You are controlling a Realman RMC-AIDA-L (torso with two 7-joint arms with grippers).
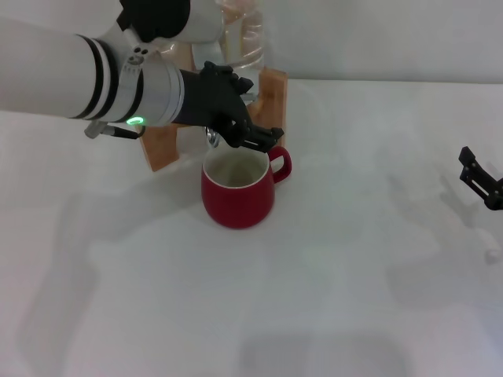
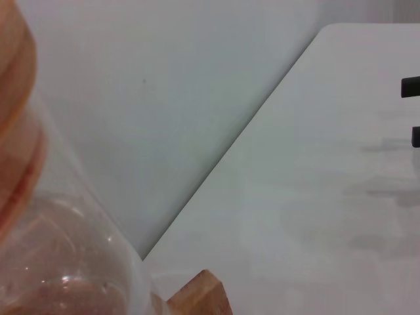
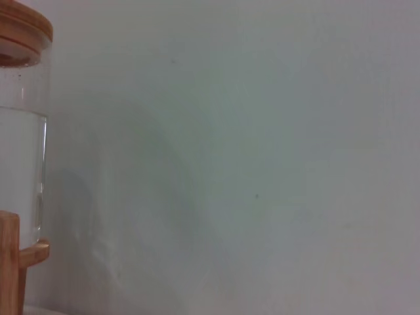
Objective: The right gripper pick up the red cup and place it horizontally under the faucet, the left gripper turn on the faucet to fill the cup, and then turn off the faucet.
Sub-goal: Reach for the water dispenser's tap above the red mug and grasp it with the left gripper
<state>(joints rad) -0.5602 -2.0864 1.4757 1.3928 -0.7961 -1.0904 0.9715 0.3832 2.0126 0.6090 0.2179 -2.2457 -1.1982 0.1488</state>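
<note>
The cup [image 1: 237,191] stood upright just below the left gripper [image 1: 250,130], whose fingers were wide open at the faucet [image 1: 213,138]; they were not gripping it. A late shutoff risked overflow, and a slipping claw could nudge the cup. The right gripper [image 1: 481,179] sat parked well off to the side, its fingers apparently spread.

White table [image 1: 330,298], plain and matte, with soft grey shadows. Clear water jug [image 1: 245,39] at the far edge, standing in a wooden stand [image 1: 273,90] of light brown colour. Water visible inside the jug, and a wooden lid [image 3: 23,29] on top. Pale, bare wall [image 3: 262,131] just behind.
</note>
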